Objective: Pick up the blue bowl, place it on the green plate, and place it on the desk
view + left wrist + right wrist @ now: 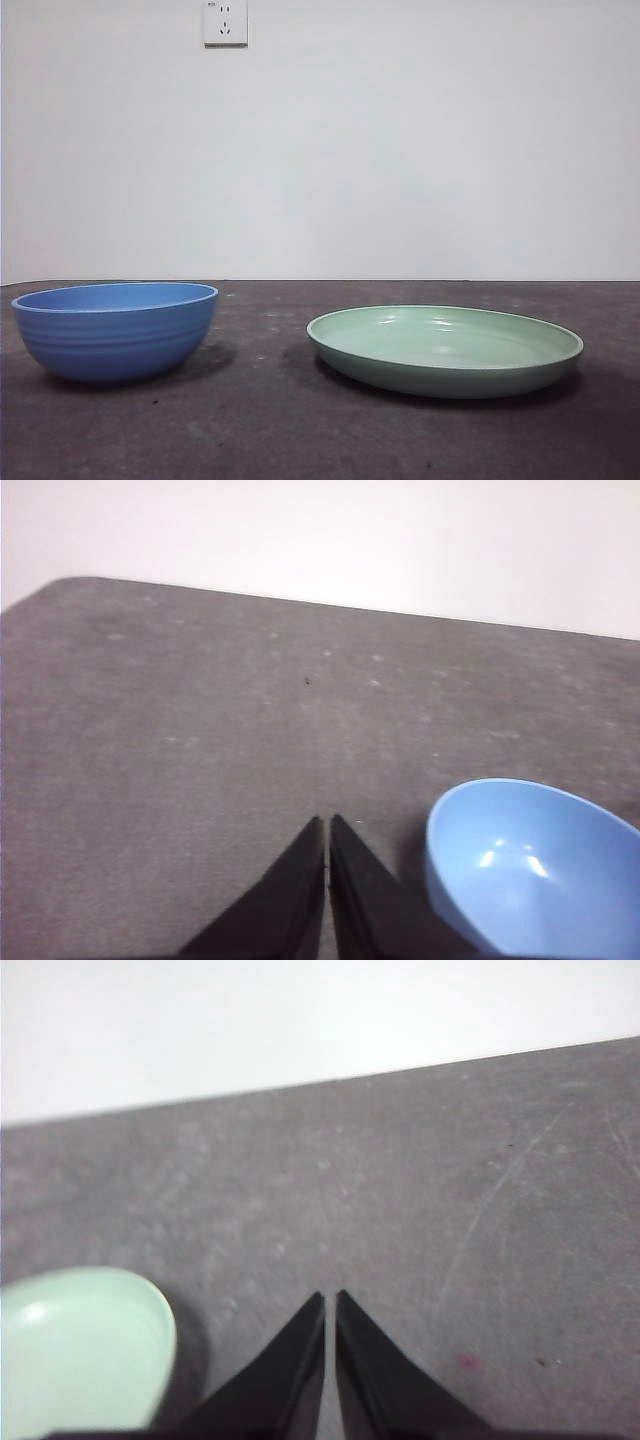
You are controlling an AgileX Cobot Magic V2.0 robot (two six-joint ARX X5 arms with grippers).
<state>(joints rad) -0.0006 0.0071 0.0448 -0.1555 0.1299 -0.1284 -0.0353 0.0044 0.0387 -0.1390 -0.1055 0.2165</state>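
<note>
The blue bowl [116, 330] stands upright on the desk [270, 430] at the left in the front view. The green plate [445, 350] lies flat on the desk to the right of it, apart from it. Neither arm shows in the front view. In the left wrist view my left gripper [327, 825] is shut and empty above the desk, with the blue bowl [530, 870] beside it. In the right wrist view my right gripper [330, 1300] is shut and empty, with the green plate [80, 1350] beside it.
A white wall rises behind the desk, with a wall socket [225, 22] high up. The desk's far edge [330, 605] shows in both wrist views.
</note>
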